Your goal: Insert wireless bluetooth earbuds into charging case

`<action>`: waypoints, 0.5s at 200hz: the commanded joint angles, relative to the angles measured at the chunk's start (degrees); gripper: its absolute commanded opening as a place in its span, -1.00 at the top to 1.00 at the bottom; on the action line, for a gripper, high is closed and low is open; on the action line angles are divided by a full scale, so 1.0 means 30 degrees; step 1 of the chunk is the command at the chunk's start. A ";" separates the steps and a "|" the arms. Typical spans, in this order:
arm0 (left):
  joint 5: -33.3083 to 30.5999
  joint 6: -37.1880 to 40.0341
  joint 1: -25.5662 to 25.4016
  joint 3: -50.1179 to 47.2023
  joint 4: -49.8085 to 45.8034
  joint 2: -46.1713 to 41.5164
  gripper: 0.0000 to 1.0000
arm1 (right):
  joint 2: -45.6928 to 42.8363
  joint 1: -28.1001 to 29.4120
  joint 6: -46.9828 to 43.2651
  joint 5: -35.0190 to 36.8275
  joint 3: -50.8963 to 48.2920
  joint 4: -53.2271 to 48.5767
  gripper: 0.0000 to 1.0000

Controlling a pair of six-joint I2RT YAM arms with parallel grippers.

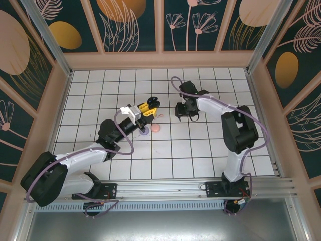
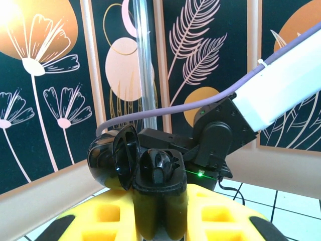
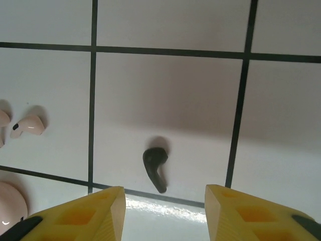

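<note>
The white-tiled counter [image 1: 200, 155] carries the loose pieces, and both arms work over its middle. The step in hand, as I judge it, is picking up the black earbud for the black case.

The left claw [image 1: 149, 107] is clamped on the black charging case [image 2: 155, 186] and holds it off the counter with its lid [image 2: 125, 155] swung open to one side. A dark rounded shape sits in the case's mouth. I cannot tell whether that is a seated earbud or just an empty well.

The right claw [image 3: 165, 211] hangs low over the tiles, jaws partly apart and holding nothing. The black earbud [image 3: 154, 168] lies on the counter just ahead of the gap, stem pointing back toward the claw.

A pink disc [image 1: 156, 127] and a lilac ring-shaped piece [image 1: 144, 131] lie below the left claw; their contents are too small to read. A pale pink earbud [image 3: 29, 125] lies loose, well apart from the black one.

Next, the right claw likely has to descend, straddle the bud and close gently; so small and smooth a piece could squirt away.
</note>
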 commanded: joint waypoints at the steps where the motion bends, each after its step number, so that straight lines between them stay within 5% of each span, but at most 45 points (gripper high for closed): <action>1: -0.0214 0.0412 -0.0072 -0.0162 0.0104 -0.0400 1.00 | 0.0710 0.0391 -0.1024 0.0314 0.0925 -0.1362 0.09; 100: -0.0273 0.0624 -0.0051 -0.0162 -0.0238 -0.0706 1.00 | 0.2863 0.1018 -0.2015 0.1386 0.2439 -0.2265 0.18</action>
